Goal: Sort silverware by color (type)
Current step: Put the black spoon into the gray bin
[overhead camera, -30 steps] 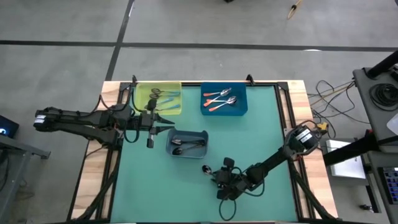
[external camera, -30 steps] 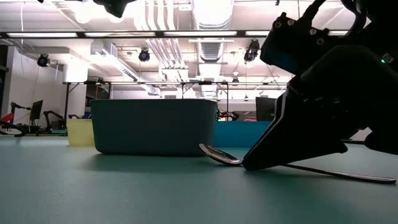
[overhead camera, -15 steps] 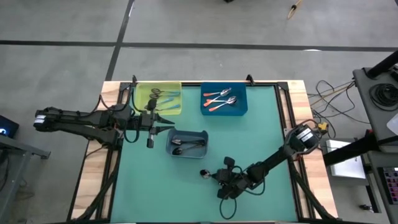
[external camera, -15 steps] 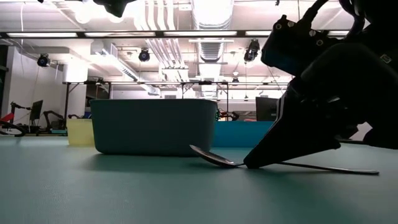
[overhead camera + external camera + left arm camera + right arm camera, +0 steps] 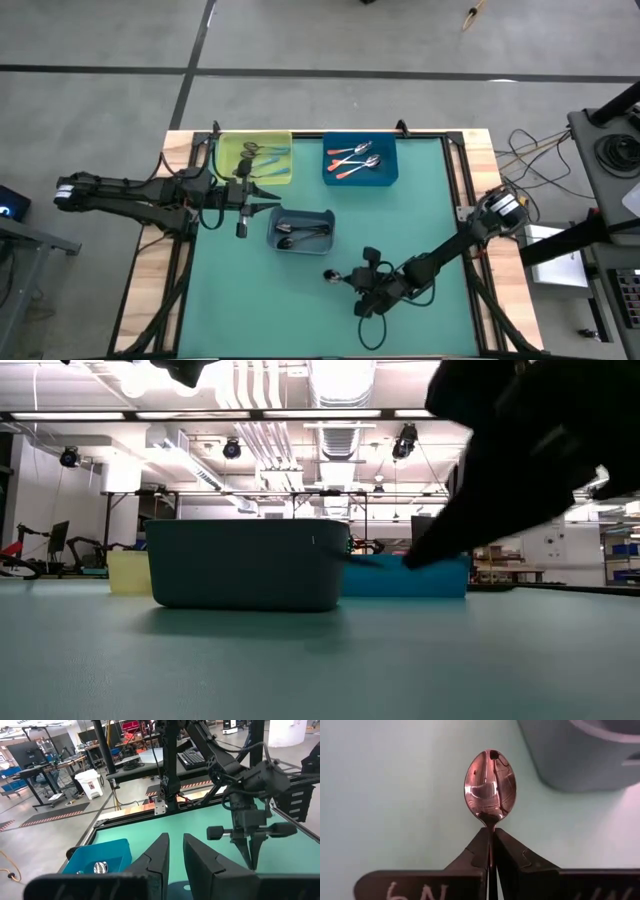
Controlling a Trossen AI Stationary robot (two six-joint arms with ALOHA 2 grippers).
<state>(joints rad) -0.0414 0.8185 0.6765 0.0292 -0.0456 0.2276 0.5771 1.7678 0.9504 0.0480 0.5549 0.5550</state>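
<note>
Near the front of the green surface (image 5: 420,200), the right claw (image 5: 491,847) is closed tight on the neck of a dark metal spoon (image 5: 489,787), whose bowl sticks out ahead, just beside the grey bin (image 5: 301,231). The grip is very near the bowl, so the long handle may swing and the spoon could slip or hit the bin wall. The left claw (image 5: 174,855) waits near the yellow bin (image 5: 255,157), fingers slightly apart, holding nothing.

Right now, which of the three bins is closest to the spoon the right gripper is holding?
The grey bin, mid-table. The held spoon in the right gripper sits just off its near corner; the yellow bin and blue bin line the far edge.
</note>
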